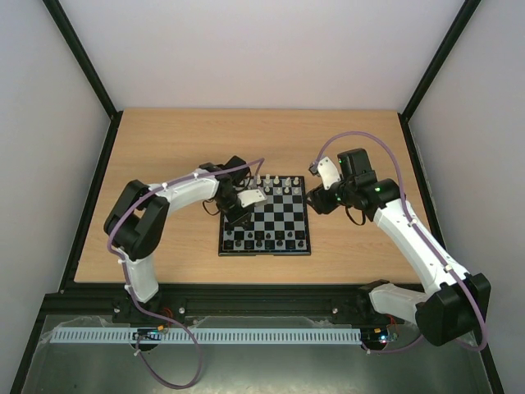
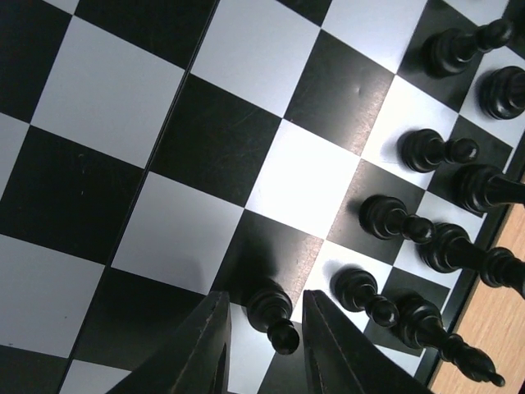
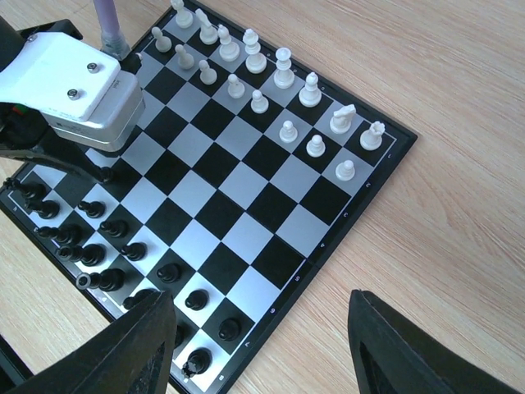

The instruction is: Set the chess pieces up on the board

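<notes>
Left pincer sits open around a black pawn, right pincer gapes above the wooden table.

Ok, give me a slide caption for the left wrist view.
Left claw straddles a black pawn on the board, other black pieces lined up alongside.

Board: black & silver-grey checks, thin black rim w/ tiny white marks. White pcs sit along its 1 o'clock edge in the right wrist view. Black pcs are glossy, at 8 o'clock. Bench — light wood grain. Left fingers & right fingers: black. Left arm & right arm — white shells, black joints, purple cable.
</notes>
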Robot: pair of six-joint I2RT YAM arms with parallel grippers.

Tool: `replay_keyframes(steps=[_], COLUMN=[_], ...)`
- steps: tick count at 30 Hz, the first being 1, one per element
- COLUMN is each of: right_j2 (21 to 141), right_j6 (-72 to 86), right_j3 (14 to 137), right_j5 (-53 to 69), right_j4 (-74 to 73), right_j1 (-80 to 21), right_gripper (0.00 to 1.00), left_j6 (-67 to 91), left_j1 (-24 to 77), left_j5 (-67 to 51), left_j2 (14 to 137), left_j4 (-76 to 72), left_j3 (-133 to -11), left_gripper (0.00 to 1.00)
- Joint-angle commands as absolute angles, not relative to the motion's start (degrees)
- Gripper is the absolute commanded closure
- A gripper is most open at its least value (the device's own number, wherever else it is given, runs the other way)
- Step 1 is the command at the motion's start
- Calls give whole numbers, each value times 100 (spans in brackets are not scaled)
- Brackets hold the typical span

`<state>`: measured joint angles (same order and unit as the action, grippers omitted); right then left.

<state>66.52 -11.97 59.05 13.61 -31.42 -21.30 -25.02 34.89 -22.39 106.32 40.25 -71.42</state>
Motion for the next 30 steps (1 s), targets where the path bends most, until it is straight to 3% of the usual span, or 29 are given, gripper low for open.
replay_keyframes(steps=[1,12,30], right_j2=[6559,6519,6523], right_j6=[-1156,-1160,-1187], right_j3=[5813,5748,5687], right_j5=[1389,1399,1425], right_j4=[-3143,-3144,-3103], right_j1=[-2077,-2046,-2044], right_gripper=[42,42,42], left_j6=[-2454,-2671,-2628], left_j1=[3524,3526,3637], left_j5=[-2027,-1865,-2016], left_j2=[10786,10430,10160], left_j4=[4005,4143,4164], left_j3=[-7219,-6884,-6519], left_gripper=[74,86,88])
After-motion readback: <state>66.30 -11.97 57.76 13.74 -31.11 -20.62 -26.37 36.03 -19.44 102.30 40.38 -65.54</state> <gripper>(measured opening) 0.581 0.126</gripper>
